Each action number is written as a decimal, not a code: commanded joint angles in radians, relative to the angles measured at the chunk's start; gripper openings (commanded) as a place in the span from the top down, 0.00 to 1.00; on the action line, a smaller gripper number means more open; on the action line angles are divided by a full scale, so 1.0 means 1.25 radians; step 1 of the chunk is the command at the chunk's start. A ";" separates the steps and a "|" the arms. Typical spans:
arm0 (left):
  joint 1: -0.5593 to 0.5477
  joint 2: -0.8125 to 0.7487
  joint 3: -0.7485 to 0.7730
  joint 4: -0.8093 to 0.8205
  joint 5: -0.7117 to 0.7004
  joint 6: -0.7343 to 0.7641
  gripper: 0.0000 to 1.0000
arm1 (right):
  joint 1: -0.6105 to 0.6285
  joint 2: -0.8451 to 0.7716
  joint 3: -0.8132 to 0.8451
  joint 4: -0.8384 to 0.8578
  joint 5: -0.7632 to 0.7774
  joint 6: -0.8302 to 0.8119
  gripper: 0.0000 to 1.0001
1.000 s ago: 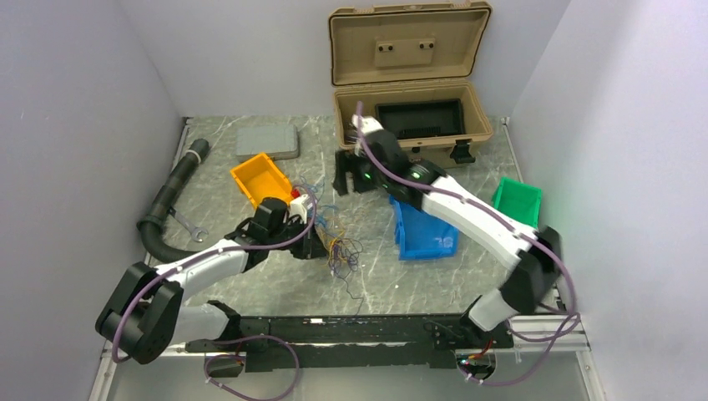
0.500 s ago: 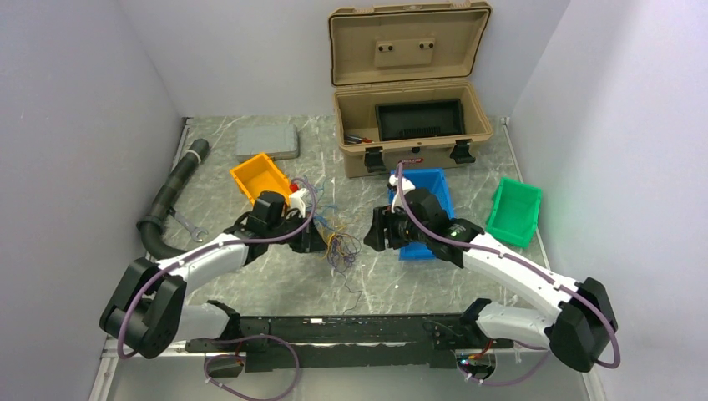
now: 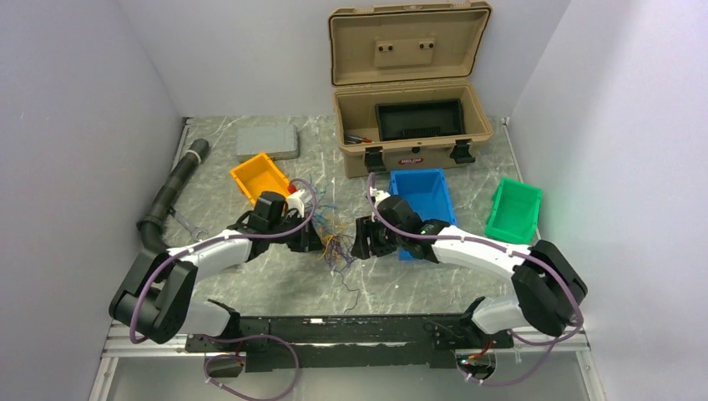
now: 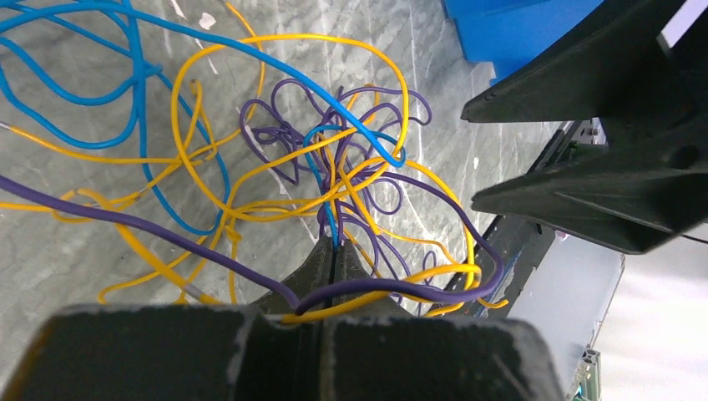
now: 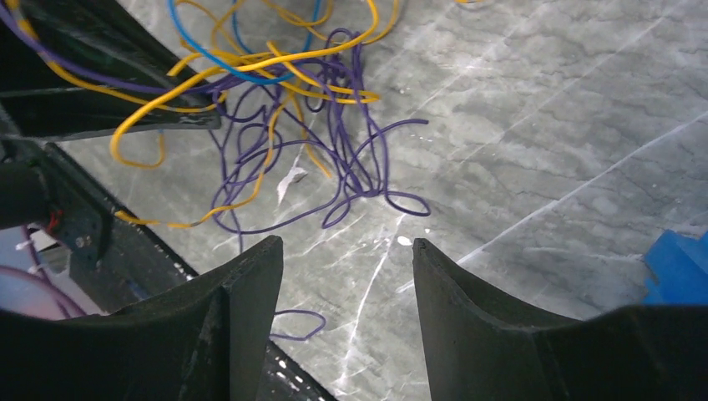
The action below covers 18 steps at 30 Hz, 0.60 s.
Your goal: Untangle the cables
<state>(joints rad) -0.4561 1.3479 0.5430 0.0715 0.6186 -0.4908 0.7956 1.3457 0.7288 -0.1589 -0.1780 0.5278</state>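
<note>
The cables [image 3: 337, 247] are a tangle of thin blue, yellow and purple wires on the marble table between my two grippers. In the left wrist view the tangle [image 4: 317, 159] spreads ahead of my left gripper [image 4: 334, 248], which is shut with a blue wire pinched at its tips; a purple and a yellow wire drape across its fingers. It sits at the tangle's left edge [image 3: 316, 242]. My right gripper [image 3: 361, 242] is open and empty just right of the tangle. In the right wrist view its jaws [image 5: 346, 251] stand wide apart above bare table, with the wires [image 5: 284, 125] beyond them.
A blue bin [image 3: 426, 196] lies right behind my right gripper. An orange bin [image 3: 260, 177], a grey box [image 3: 267, 142], a black hose [image 3: 171, 192] and a wrench [image 3: 188, 225] are at the left. An open tan case [image 3: 409, 125] stands at the back, a green bin [image 3: 515, 209] at the right.
My right arm swung from the tan case down to the tangle's right side, gripper open. My left gripper hardly moved, still shut in the wires.
</note>
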 commanded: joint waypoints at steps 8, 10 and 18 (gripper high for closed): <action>0.012 0.015 -0.017 0.027 -0.025 0.017 1.00 | 0.008 0.104 0.020 0.095 0.053 0.007 0.41; 0.012 0.019 -0.019 0.028 -0.028 0.021 1.00 | 0.010 0.117 0.024 0.107 0.043 -0.002 0.41; 0.023 0.024 -0.030 0.049 -0.046 0.005 1.00 | 0.018 0.147 0.028 0.103 0.048 -0.003 0.70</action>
<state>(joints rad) -0.4431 1.3869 0.5251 0.0711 0.5804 -0.4862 0.8108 1.5326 0.7341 -0.0704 -0.1322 0.5240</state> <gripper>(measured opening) 0.012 0.422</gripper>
